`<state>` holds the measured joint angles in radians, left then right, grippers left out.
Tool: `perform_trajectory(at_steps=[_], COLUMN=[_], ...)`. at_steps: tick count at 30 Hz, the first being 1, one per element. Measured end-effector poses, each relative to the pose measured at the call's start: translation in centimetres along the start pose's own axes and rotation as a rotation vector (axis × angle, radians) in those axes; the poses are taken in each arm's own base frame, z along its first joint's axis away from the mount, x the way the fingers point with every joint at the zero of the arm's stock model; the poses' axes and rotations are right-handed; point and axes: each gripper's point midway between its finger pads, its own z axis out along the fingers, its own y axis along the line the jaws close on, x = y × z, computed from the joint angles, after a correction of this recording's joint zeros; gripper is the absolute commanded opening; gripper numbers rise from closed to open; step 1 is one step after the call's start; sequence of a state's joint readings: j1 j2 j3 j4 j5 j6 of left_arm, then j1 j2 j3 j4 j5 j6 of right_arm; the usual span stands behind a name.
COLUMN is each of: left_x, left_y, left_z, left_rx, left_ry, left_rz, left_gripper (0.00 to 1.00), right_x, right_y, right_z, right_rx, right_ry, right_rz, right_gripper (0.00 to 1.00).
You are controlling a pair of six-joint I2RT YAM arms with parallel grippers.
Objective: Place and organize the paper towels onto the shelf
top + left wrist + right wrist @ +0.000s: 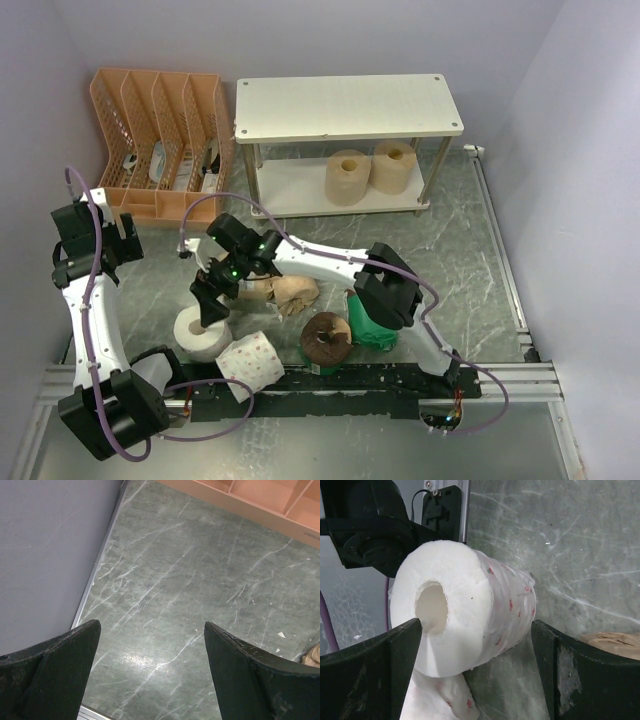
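Note:
A white roll with small red dots [470, 605] sits with its hollow end toward the right wrist camera. My right gripper [476, 624] is open over it, with a gap at the right finger. From above, that gripper [207, 300] hovers over this roll [198, 335], and a second dotted white roll [250, 360] leans beside it. Tan-wrapped rolls [292, 292] and green-wrapped rolls with brown ends [327, 340] lie under the right arm. Two bare tan rolls [347, 177] stand on the lower board of the shelf [345, 105]. My left gripper [151, 624] is open over bare table.
An orange slotted organizer [160, 125] stands at the back left, next to the shelf. Walls close in the left, back and right sides. A metal rail [520, 375] runs along the near edge. Purple cables loop around both arms.

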<state>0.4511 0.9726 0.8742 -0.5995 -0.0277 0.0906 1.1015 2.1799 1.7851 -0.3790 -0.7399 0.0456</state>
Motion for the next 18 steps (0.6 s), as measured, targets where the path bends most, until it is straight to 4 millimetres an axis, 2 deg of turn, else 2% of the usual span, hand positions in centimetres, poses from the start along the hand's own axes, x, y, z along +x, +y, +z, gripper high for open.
perform_trajectory(at_steps=[3, 5, 8, 12, 15, 16, 18], left_x=[0.0, 0.0, 0.0, 0.0, 0.0, 0.0, 0.0], left_y=[-0.1, -0.1, -0.1, -0.2, -0.2, -0.2, -0.2], left_z=[0.0, 0.0, 0.0, 0.0, 0.0, 0.0, 0.0], left_rx=[0.006, 0.006, 0.01, 0.014, 0.015, 0.016, 0.017], left_ry=[-0.001, -0.001, -0.001, -0.002, -0.002, -0.002, -0.003], left_rz=[0.003, 0.006, 0.007, 0.009, 0.011, 0.011, 0.014], left_gripper=[0.96, 0.96, 0.96, 0.96, 0.96, 0.96, 0.96], right_x=[0.5, 0.8, 0.9, 0.9, 0.8, 0.8, 0.8], right_y=[0.3, 0.5, 0.9, 1.2, 1.0, 0.9, 0.7], right_z=[0.5, 0.7, 1.0, 1.2, 1.1, 1.1, 1.1], right_rx=[-0.01, -0.015, -0.022, -0.028, -0.023, -0.021, -0.015], right_ry=[0.014, 0.022, 0.028, 0.031, 0.028, 0.026, 0.022], right_rz=[0.002, -0.001, -0.014, -0.027, -0.029, -0.033, -0.037], right_gripper=[0.9, 0.84, 0.65, 0.24, 0.03, 0.0, 0.0])
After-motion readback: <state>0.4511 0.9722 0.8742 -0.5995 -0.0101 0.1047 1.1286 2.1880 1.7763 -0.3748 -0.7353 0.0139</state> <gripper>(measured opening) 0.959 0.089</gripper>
